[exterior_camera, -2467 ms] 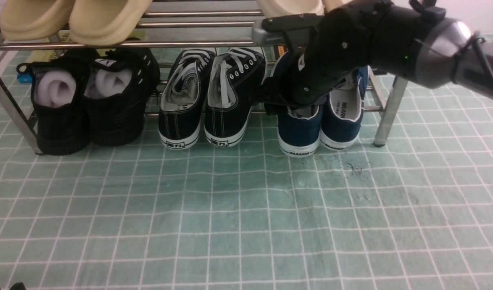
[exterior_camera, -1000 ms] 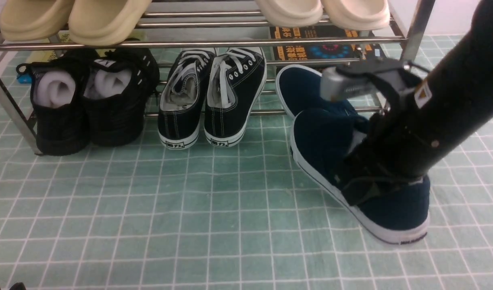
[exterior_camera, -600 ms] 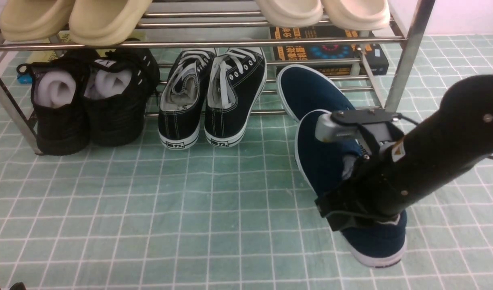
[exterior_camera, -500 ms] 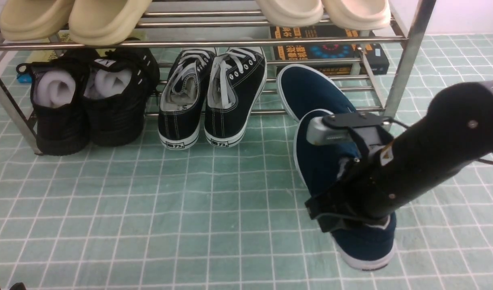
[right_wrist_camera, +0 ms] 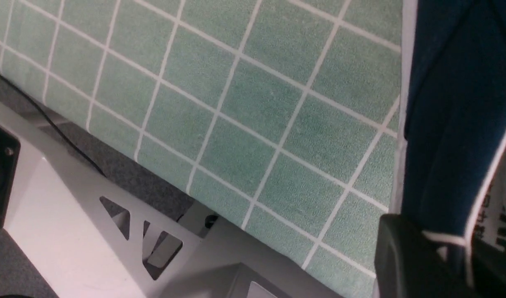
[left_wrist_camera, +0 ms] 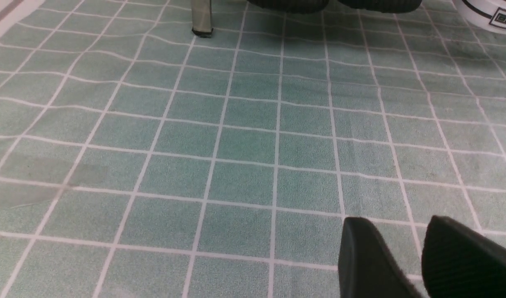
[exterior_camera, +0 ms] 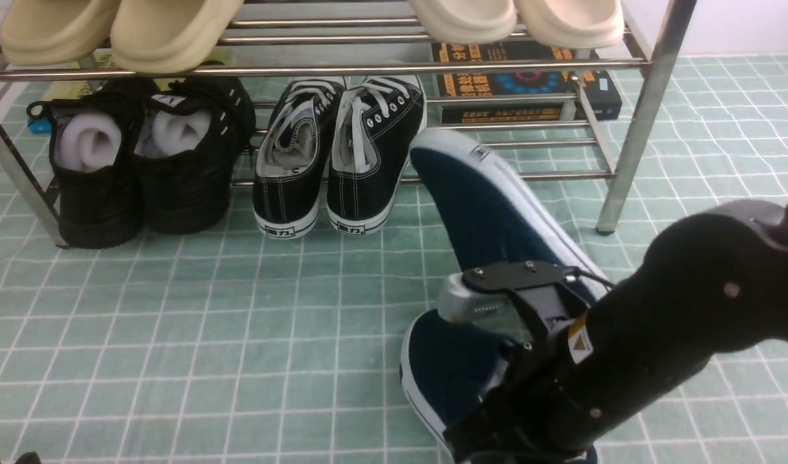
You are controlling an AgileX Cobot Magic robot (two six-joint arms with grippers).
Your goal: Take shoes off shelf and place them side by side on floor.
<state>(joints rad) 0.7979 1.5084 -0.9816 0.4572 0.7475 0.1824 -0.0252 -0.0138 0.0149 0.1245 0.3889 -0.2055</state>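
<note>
One navy shoe point(exterior_camera: 448, 367) hangs low over the pale green floor point(exterior_camera: 239, 322) at the near right, toe pointing away. My right gripper point(exterior_camera: 497, 422) is shut on its heel collar. In the right wrist view the navy shoe point(right_wrist_camera: 443, 103) fills the right side, with a black finger point(right_wrist_camera: 401, 252) clamped on its white-edged rim. The second navy shoe point(exterior_camera: 490, 200) lies tipped on its side in front of the shelf point(exterior_camera: 632, 129), white sole facing right. My left gripper point(left_wrist_camera: 401, 225) hovers over bare floor, slightly open and holding nothing.
Black lace-up sneakers point(exterior_camera: 339, 154) and all-black shoes with foam rolls point(exterior_camera: 142, 154) sit on the shelf's lower tier. Beige slippers point(exterior_camera: 116, 29) rest on the upper tier. A dark box point(exterior_camera: 522, 87) lies behind the shelf. A shelf leg point(left_wrist_camera: 202, 18) stands ahead of the left gripper.
My right gripper has carried the navy shoe from the shelf toward me, down near the floor. The other navy shoe came off the shelf and rolled onto its side.
</note>
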